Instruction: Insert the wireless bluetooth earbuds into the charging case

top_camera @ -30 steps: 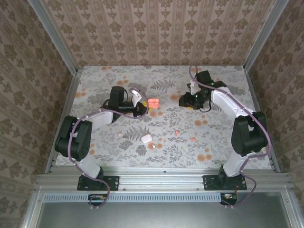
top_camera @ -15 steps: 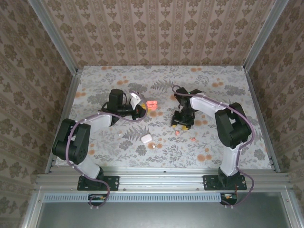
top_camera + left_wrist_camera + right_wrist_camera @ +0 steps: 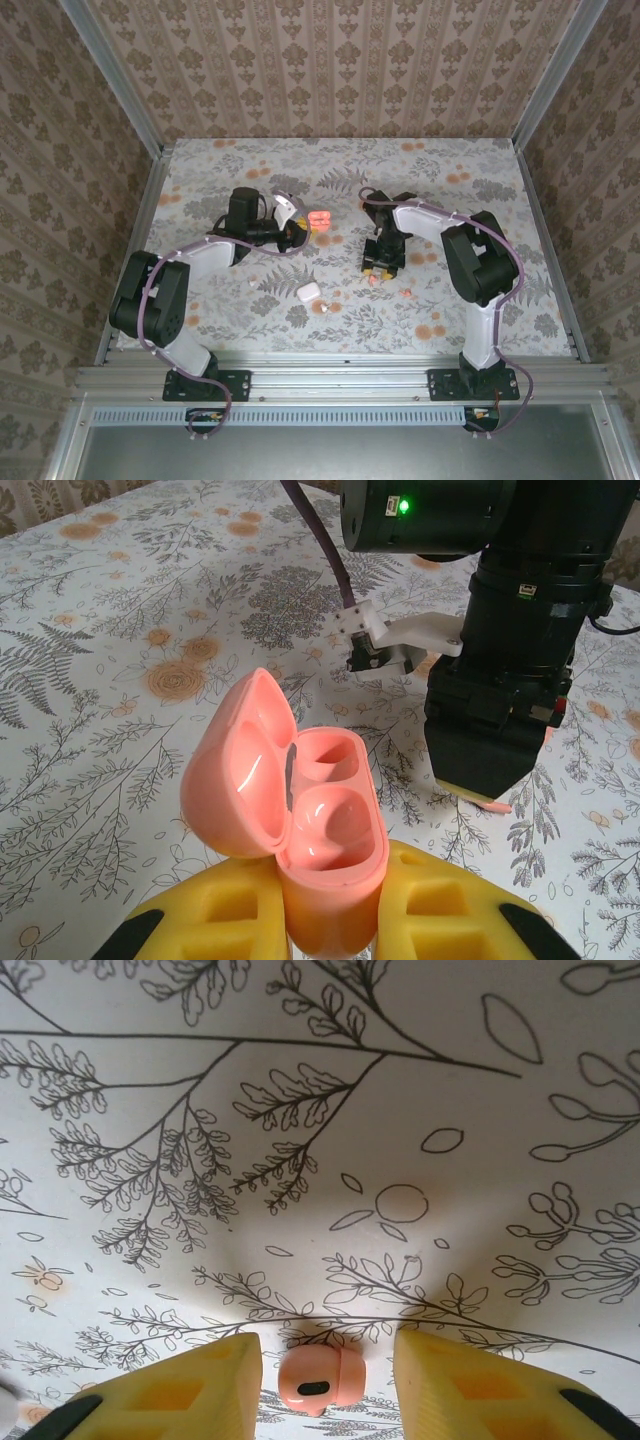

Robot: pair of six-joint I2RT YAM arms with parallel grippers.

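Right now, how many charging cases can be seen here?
2. An open coral-pink charging case is clamped in the left jaws; a white charging case lies loose on the tablecloth, nearer the front edge. The arms may hide others.

Robot lab test cell: aluminium frame [image 3: 340,378] and wallpaper-print panels [image 3: 330,70] box in a floral-cloth counter [image 3: 480,190].

Open coral-pink charging case [image 3: 322,825] between the left claw's [image 3: 335,912] yellow pads [image 3: 447,905]
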